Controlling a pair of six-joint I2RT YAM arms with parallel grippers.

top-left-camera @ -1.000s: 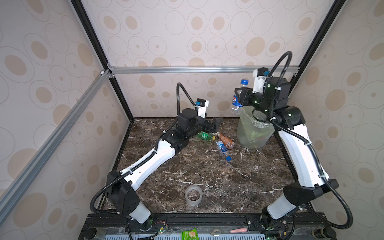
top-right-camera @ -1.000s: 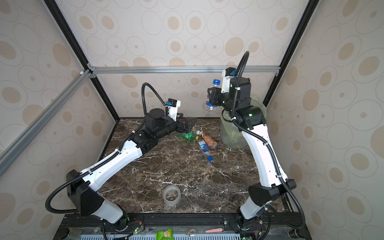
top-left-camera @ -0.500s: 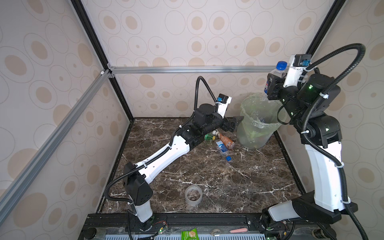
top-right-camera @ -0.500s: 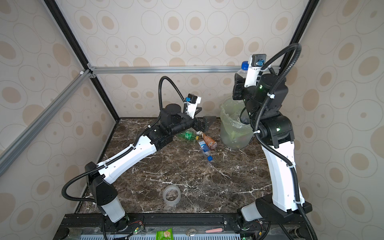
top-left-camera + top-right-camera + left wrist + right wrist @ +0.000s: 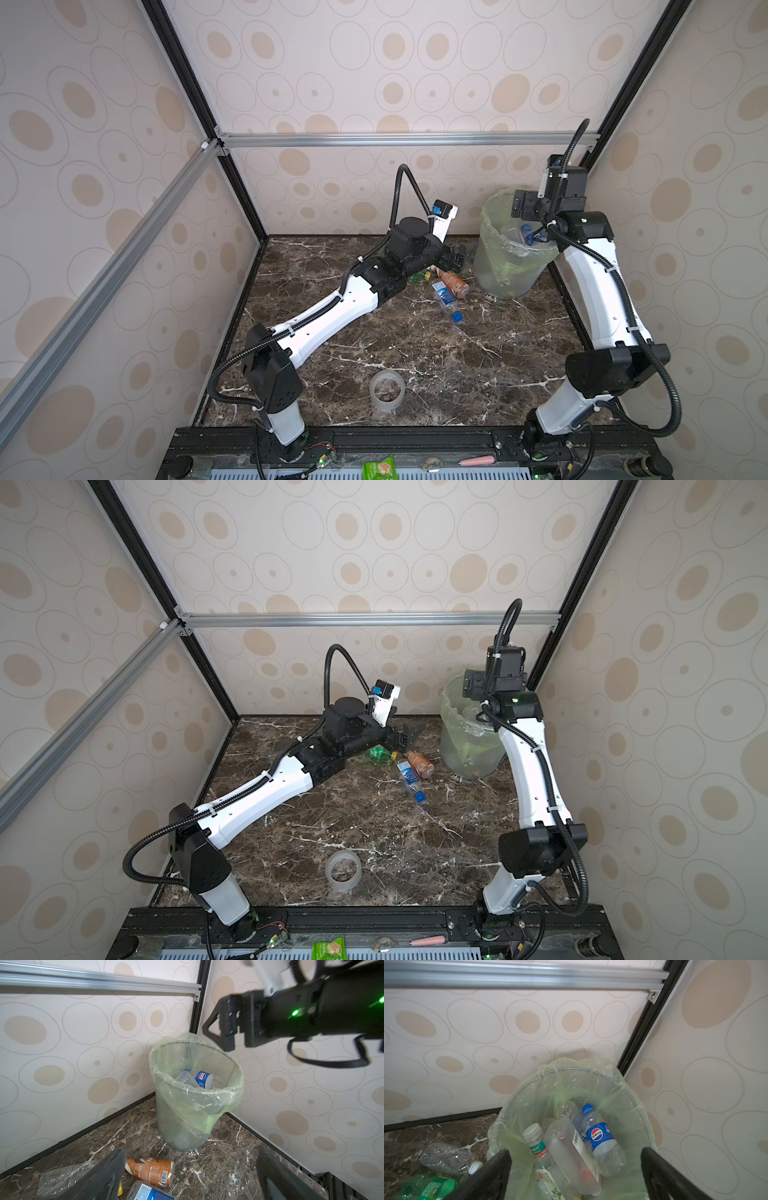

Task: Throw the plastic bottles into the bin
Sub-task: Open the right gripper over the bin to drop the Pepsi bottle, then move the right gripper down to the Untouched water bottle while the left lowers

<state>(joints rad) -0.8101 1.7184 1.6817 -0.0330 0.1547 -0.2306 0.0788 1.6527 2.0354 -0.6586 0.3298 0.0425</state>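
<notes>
The bin (image 5: pixel 512 266) (image 5: pixel 468 746) (image 5: pixel 182 1126) (image 5: pixel 629 1105), a grey mesh basket with a pale green bag, stands in the far right corner. Inside lie a blue-label bottle (image 5: pixel 602 1142) (image 5: pixel 202 1079), a white-capped bottle (image 5: pixel 537 1147) and a frosted one (image 5: pixel 571 1153). My right gripper (image 5: pixel 575 1154) (image 5: pixel 525 205) (image 5: pixel 473 685) hangs open over the rim, holding nothing. On the floor left of the bin lie a brown bottle (image 5: pixel 455 283) (image 5: pixel 151 1171), a clear blue-label bottle (image 5: pixel 444 297) (image 5: pixel 409 777), a green bottle (image 5: pixel 378 753) (image 5: pixel 423 1188) and a crushed clear bottle (image 5: pixel 446 1158). My left gripper (image 5: pixel 191 1157) (image 5: pixel 459 257) hovers open well above them.
A clear tape roll (image 5: pixel 387 390) (image 5: pixel 343 870) stands on the marble floor near the front. Patterned walls and black frame posts close in tightly behind and right of the bin. A silver crossbar (image 5: pixel 407 139) runs along the back wall.
My right gripper came down from high over the bin and opened; the blue-capped bottle it held now lies in the bin. My left gripper shifted slightly to the right.
</notes>
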